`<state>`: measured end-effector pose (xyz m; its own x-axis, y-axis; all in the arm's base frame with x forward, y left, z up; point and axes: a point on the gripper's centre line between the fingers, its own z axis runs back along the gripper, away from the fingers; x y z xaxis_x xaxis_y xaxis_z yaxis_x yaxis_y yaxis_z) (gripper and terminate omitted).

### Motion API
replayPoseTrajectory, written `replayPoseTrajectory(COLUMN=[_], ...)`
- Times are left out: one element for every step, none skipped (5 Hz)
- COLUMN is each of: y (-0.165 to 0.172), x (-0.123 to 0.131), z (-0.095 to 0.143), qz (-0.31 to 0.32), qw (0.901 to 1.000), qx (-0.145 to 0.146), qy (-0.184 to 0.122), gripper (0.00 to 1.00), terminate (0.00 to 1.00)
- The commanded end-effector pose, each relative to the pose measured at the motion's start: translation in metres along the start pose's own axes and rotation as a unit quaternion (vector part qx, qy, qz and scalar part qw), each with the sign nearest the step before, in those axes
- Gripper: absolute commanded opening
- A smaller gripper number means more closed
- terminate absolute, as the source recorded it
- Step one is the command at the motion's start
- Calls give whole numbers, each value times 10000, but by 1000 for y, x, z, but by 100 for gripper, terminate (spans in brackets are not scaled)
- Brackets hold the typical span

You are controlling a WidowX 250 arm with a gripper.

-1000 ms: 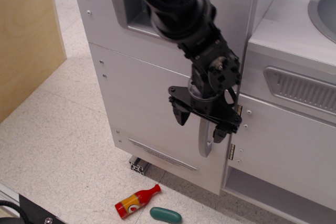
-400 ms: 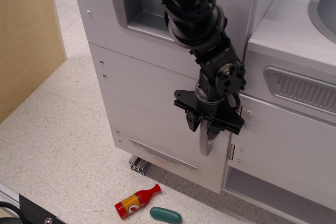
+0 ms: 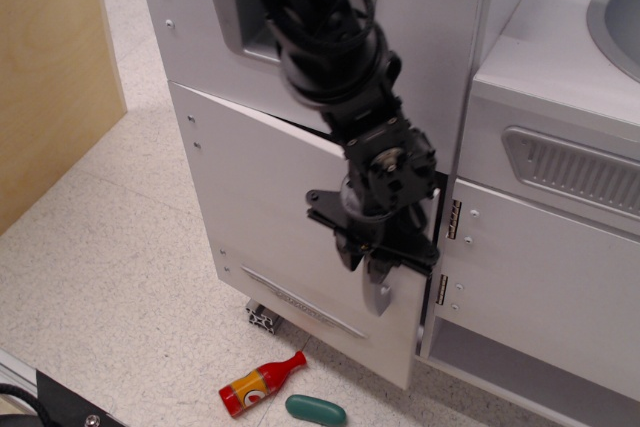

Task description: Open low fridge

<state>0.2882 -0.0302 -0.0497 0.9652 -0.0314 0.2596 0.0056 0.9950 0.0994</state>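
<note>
The low fridge (image 3: 265,212) is a flat white-grey door panel below the grey dispenser panel. It stands ajar, with its right edge swung out and a dark gap along its top and right side. Its curved silver handle (image 3: 377,295) sticks out below my gripper (image 3: 365,260). The gripper's black fingers are closed around the handle's upper part. A thin vent strip (image 3: 300,302) runs near the door's bottom.
A red toy bottle (image 3: 260,384) and a green oval piece (image 3: 316,410) lie on the floor in front of the door. A white cabinet door with brass hinges (image 3: 545,292) stands to the right. A wooden panel (image 3: 50,67) stands at left.
My gripper closed on the handle and moved left and toward the camera. The low fridge door went from shut to ajar.
</note>
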Motion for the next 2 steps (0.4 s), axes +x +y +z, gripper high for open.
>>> replayPoseTrajectory(y=[21, 36], x=[-23, -30], z=[45, 76], qz=[-346, -414], qw=[9993, 9988], qx=[-93, -256], qy=[-146, 74], gripper=[100, 100], terminate=[0, 0])
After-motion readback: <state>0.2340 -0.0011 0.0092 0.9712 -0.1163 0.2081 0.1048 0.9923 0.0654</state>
